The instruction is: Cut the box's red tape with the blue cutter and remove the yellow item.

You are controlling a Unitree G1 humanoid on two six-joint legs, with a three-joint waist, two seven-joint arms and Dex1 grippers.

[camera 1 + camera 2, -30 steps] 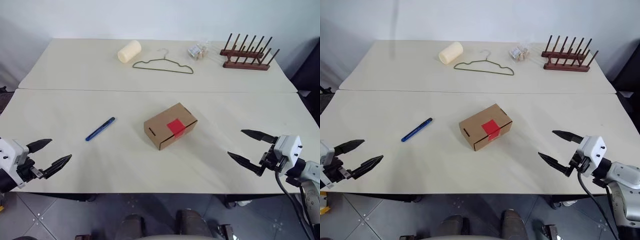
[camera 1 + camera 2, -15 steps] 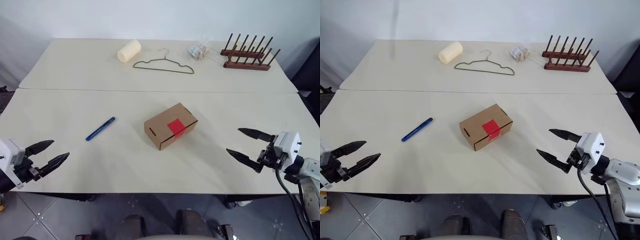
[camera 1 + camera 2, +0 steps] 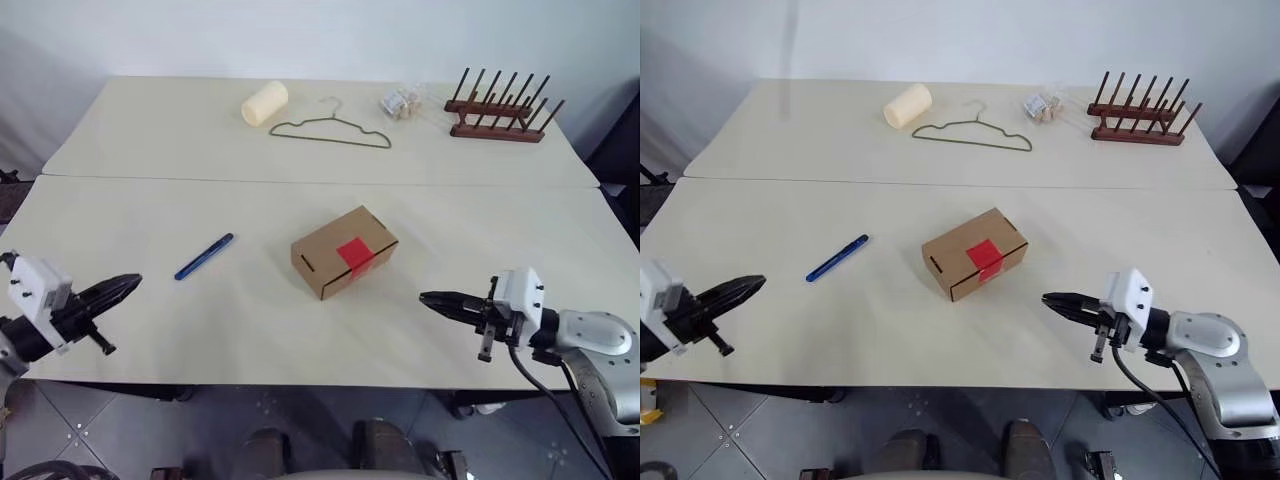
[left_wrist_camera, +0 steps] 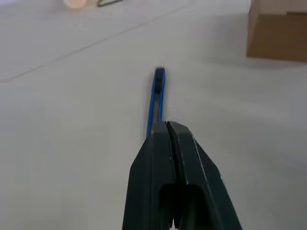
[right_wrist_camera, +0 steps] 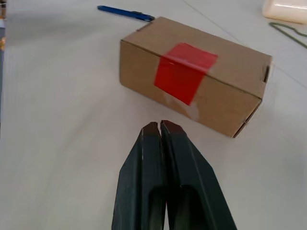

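The task is at its very beginning, as far as the pictures show. The box (image 3: 344, 251) lies closed near the middle of the front table (image 3: 260, 320), and the red tape (image 3: 354, 253) is whole, folded from the top face over the long side that looks toward the right gripper. The blue cutter (image 3: 204, 256) lies flat on the table, well apart from the box on the robot's left, and nothing holds it. The yellow item cannot be seen (it is probably inside the closed box, but this is only a judgement).

The left gripper (image 3: 128, 285) has its two black fingers pressed together and holds nothing. It hovers above the near edge of the table and points toward the cutter; in the left wrist view the cutter (image 4: 158, 96) lies just ahead of the closed fingertips, almost in one line with them. The right gripper (image 3: 432, 299) is also closed and empty. It points at the box from the robot's right, and in the right wrist view the tape (image 5: 184, 71) is directly ahead of its tips, not touched.

So nothing is done yet. What is left is everything: to take the cutter (for this the left fingers must first open), to cut the tape, to open the box and to take out the yellow item.

On the far table lie a cream roll (image 3: 264, 102), a wire hanger (image 3: 330, 128) and a wooden peg rack (image 3: 500, 105), which do not belong to the task.
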